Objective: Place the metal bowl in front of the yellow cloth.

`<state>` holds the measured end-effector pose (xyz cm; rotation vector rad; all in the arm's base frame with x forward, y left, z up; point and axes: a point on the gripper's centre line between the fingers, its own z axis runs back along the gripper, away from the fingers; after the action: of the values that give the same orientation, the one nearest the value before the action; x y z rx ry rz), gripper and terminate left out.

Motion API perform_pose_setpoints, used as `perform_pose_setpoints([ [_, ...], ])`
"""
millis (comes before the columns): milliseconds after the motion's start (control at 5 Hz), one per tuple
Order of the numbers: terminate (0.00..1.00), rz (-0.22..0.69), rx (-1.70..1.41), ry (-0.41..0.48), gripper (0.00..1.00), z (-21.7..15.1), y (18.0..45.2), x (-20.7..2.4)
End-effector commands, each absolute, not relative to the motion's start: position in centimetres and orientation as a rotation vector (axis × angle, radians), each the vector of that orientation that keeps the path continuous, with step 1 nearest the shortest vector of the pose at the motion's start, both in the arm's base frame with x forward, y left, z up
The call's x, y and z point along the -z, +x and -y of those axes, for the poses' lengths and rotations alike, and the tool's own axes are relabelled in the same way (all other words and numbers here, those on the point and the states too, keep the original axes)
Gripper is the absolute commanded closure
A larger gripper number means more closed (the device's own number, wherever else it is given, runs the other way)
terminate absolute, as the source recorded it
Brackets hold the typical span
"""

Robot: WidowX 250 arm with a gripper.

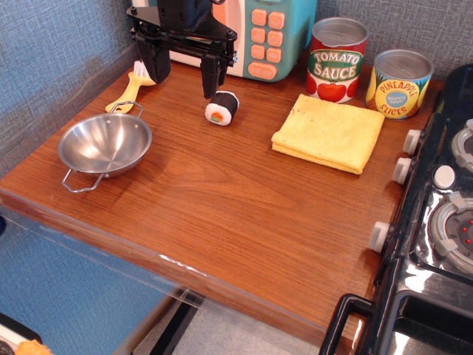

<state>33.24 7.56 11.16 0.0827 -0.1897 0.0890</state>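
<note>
The metal bowl (105, 143) stands upright and empty near the table's left edge, with wire loop handles at its far and near sides. The yellow cloth (329, 133) lies folded flat at the right of the table, in front of two cans. My gripper (185, 77) is black, hangs at the back left of the table, and is open and empty. Its fingers (210, 80) point down. It is behind and to the right of the bowl, apart from it, and far left of the cloth.
A sushi roll piece (222, 108) lies just right of the gripper. A yellow toy fork (131, 87) lies behind the bowl. A tomato sauce can (336, 61) and a pineapple slices can (399, 83) stand at the back right. A toy microwave (259, 37) is behind; a toy stove (443, 214) is at the right.
</note>
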Motion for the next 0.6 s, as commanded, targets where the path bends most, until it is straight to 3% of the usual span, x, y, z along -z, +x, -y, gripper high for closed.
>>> perform_pose_setpoints([
  [0,0.0,0.19,-0.089,0.083,0.0,-7.6,33.2,-11.2],
  [400,0.0,0.157,-0.16,0.093,0.0,-9.9,31.4,-9.8],
])
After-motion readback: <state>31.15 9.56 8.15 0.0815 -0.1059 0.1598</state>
